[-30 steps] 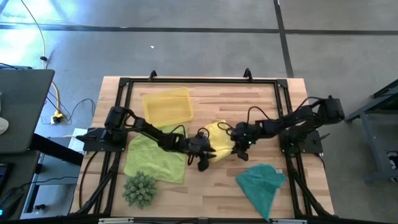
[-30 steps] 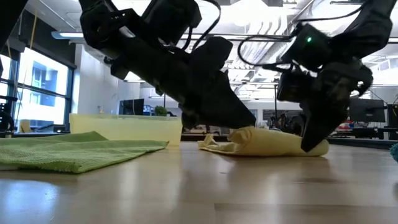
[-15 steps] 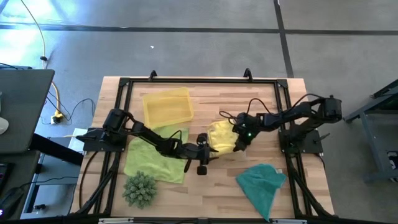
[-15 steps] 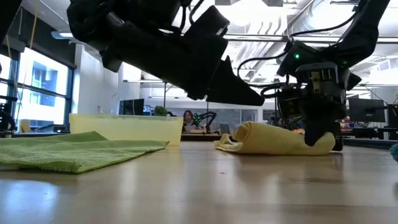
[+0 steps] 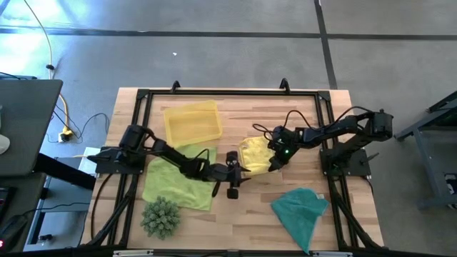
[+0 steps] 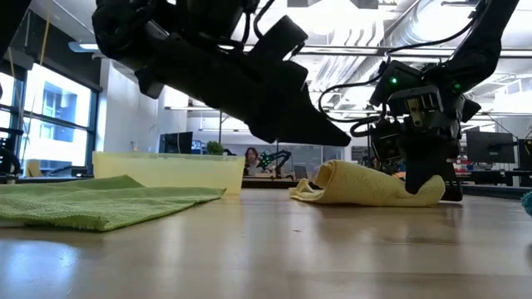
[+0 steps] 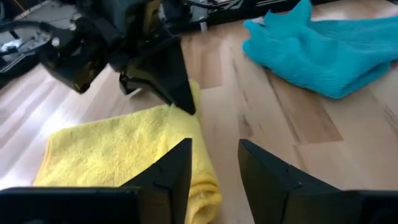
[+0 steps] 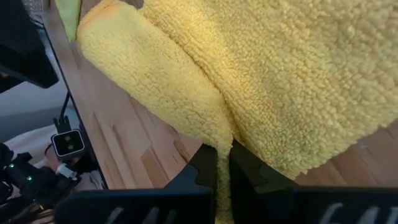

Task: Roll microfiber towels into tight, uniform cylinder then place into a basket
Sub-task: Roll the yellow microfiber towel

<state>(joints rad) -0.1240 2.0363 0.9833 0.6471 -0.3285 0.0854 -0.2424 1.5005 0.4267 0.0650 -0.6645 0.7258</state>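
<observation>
My yellow towel [image 5: 253, 154] lies mid-table, folded over with one edge partly rolled, its right end pinched in my right fingers [image 8: 211, 171]. The lime green towel [image 5: 175, 180] is spread flat at left. The teal towel [image 5: 301, 208] sits crumpled near right. The translucent yellow basket [image 5: 191, 121] rests far left.

Our left gripper [image 5: 236, 178] hovers low with its fingers [image 7: 171, 168] spread apart, holding nothing. Our right gripper [image 8: 222, 163] reaches in toward it, fingers pinched together on the yellow towel [image 8: 261, 81], wrist angled down.
</observation>
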